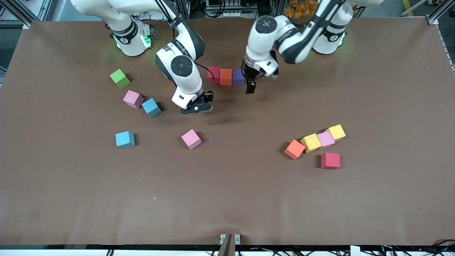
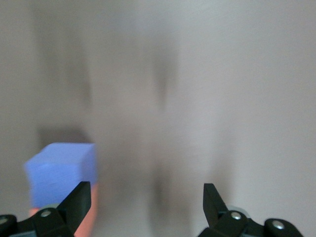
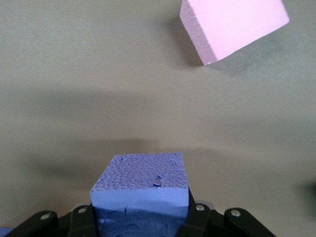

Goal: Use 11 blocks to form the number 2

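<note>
Right gripper (image 1: pixel 196 107) is clamped on a purple cube (image 3: pixel 143 185), carried low over bare table; front view barely shows the cube, the right wrist view shows it seated between the fingers.

Left gripper (image 1: pixel 250 86) has its jaws spread wide and holds nothing. It hangs just beside the purple end cube (image 1: pixel 238 77) of the started row.

Row so far: red cube (image 1: pixel 214 75), orange cube (image 1: pixel 225 76), purple end cube, touching edge to edge, close to the robots' bases. Its long axis runs along the table from the right arm's end toward the left arm's. I read it as one bar of the number 2.

Key relation: from the right gripper the row lies farther from the front camera and toward the left arm's end. If the next cell sits under the purple end, the carried cube must go to the spot the left gripper hangs over, so the left arm probably has to clear out. Left wrist view is smeared, so its exact gap to the purple end cube is unclear.

Loose stock:
- near the right arm: two pink, two light blue, plus a green cube (image 1: pixel 119 78) that isn't needed
- nearest: pink cube (image 1: pixel 191 138), also in the right wrist view
- toward the left arm's end: orange, two yellow, pink, red in a cluster (image 1: pixel 315 144)

Roughly three of eleven placed.
</note>
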Motion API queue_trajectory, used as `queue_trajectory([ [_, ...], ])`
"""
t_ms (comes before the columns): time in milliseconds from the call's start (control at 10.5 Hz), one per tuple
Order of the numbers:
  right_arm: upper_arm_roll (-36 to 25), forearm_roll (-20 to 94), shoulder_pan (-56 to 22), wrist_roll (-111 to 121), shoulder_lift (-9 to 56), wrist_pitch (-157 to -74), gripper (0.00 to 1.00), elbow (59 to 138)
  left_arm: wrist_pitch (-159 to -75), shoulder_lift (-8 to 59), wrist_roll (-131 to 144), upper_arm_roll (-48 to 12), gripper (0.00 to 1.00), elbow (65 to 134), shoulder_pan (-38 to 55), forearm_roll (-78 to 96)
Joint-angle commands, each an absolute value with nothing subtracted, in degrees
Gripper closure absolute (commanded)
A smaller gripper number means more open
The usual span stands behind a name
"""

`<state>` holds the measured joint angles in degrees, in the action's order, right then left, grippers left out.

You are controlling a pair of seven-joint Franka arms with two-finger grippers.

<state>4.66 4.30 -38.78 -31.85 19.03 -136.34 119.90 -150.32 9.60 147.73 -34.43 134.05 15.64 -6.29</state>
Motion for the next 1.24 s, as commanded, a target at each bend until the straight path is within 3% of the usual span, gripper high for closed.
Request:
queue_trajectory([
  [0, 4.57, 3.43, -41.47, -39.35, 20.47, -135.88, 0.72, 117.26, -145.92, 8.61, 138.91, -35.16, 0.0, 130.53, 8.91, -5.45],
  [574, 4.39, 3.08, -50.53, -54.66, 33.82, -136.14, 0.73, 102.67, -131.24, 13.26, 106.13, -34.8, 0.0, 116.57, -8.32, 0.53],
  [765, 4.13, 2.64, -53.43, -58.51, 37.43, -136.14, 0.73, 99.59, -130.52, 19.12, 99.43, -34.63, 0.0, 110.95, -13.51, 0.27],
  [1148, 4.22, 1.58, -55.02, -61.34, 37.62, -136.14, 0.72, 99.58, -130.25, 29.25, 90.11, -32.0, 0.0, 99.43, -14.42, -2.44],
])
